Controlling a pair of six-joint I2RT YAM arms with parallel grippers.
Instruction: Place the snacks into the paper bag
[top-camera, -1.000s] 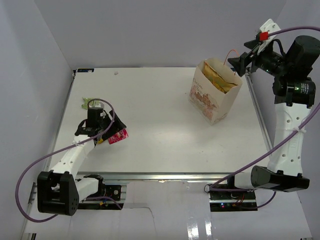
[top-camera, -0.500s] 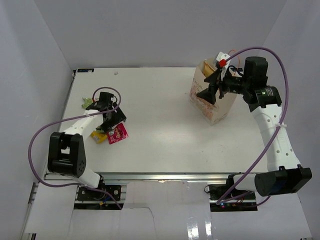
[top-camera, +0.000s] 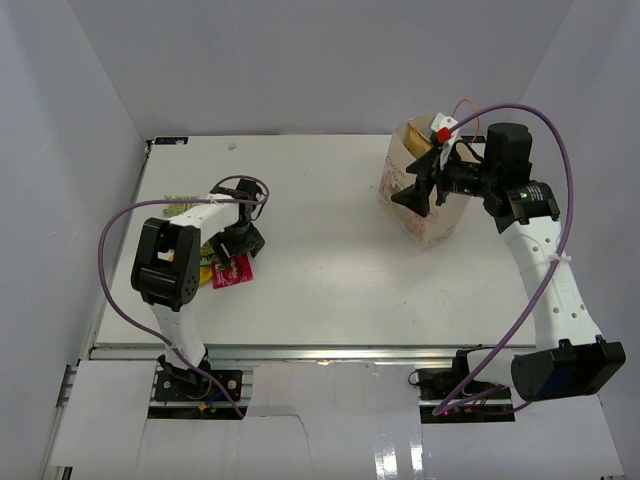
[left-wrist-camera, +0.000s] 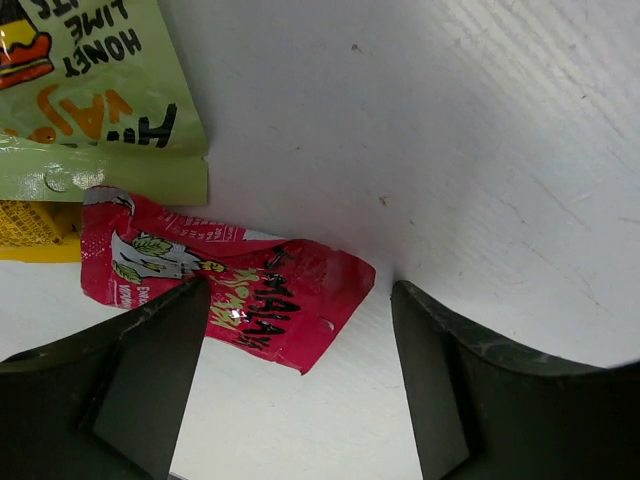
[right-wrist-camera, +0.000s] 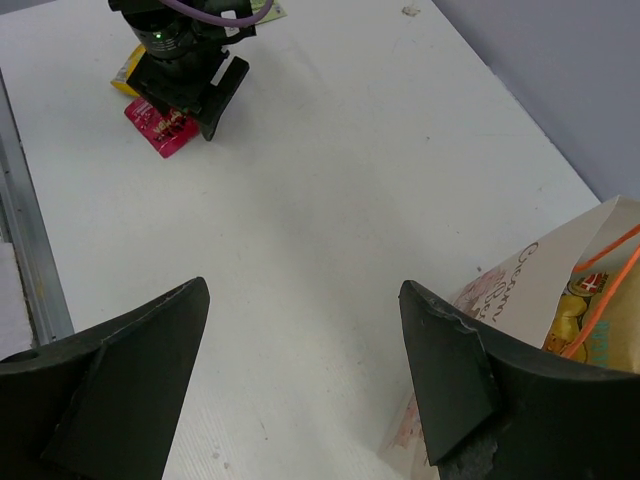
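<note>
Seen from above, the left pincer (top-camera: 243, 240) hovers over the pink packet (top-camera: 232, 270) on the desk (top-camera: 330, 280), with a descent and close likely next; the right pincer (top-camera: 418, 192) hangs at the upright paper bag (top-camera: 432, 228). At the left wrist, the jaws stand wide astride the pink packet, with a green packet (left-wrist-camera: 90, 90) and a yellow packet (left-wrist-camera: 30, 225) adjoining. At the right wrist, the jaws are wide and empty, and a tan-gold chip bag (right-wrist-camera: 580, 305) sits inside the paper bag.

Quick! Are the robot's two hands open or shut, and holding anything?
Left gripper: open, empty, over the pink packet.
Right gripper: open, empty, near the paper bag.
</note>
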